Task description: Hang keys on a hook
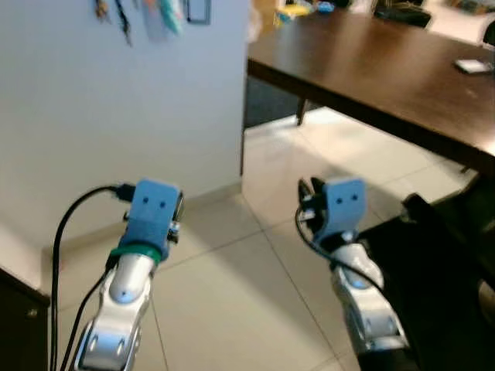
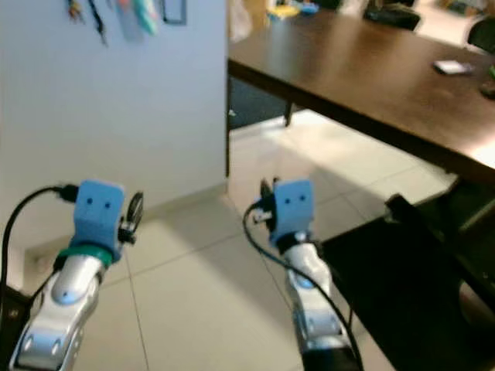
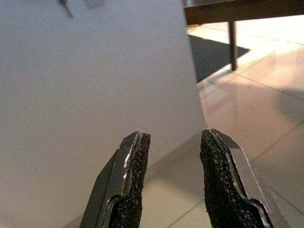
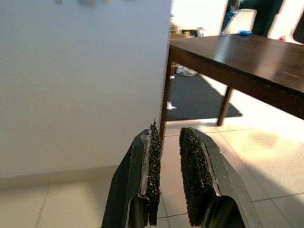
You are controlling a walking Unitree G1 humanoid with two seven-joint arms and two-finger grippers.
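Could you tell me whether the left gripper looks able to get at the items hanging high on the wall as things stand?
Probably not yet. The left gripper is open, at about table height, while the hanging items sit far up the wall. Nothing blocks the way.

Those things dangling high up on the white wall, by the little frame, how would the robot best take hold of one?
Only a guess, since the hanging items are blurred: they look thin and hang straight down against the wall. Pinching the free lower end from the front, fingers to either side, seems best. The left gripper is open, the right gripper slightly open; both are at about table height.
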